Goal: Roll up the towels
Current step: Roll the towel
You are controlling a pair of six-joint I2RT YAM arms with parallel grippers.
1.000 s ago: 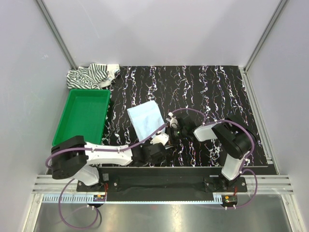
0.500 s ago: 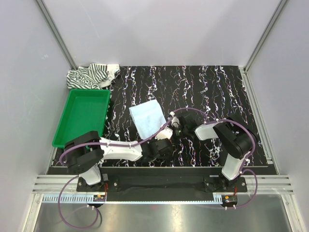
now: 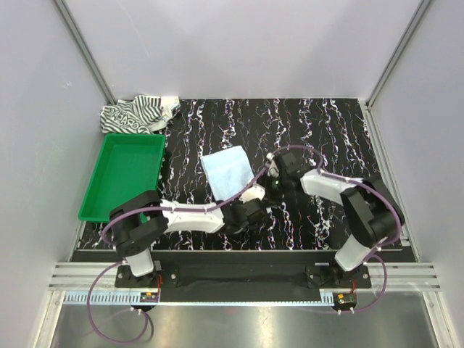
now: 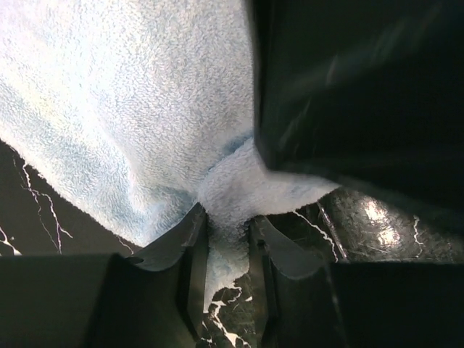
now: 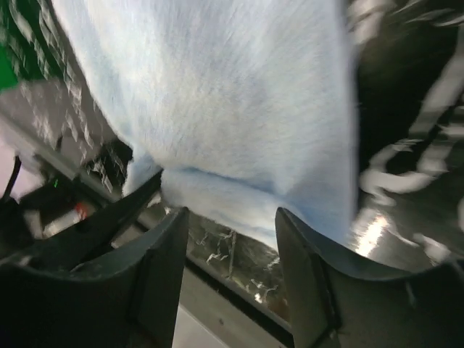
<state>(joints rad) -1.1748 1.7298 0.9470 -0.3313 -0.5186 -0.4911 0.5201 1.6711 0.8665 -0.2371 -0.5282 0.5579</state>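
Arms reach low, inward; left gripper (image 4: 226, 219) pinches blue towel (image 3: 226, 168) (near corner); right gripper (image 5: 232, 225) gapes at its edge.

The overhead view is bright, even and sharp, with soft shadows on the glossy black marbled table (image 3: 326, 138). In the left wrist view the plain light blue terry towel (image 4: 130, 87) washes out white and the table glints. The right wrist view is motion-blurred, smearing at its right edge.

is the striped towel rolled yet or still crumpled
Crumpled, not rolled: the striped towel lies in a loose, uneven heap behind the green tray.
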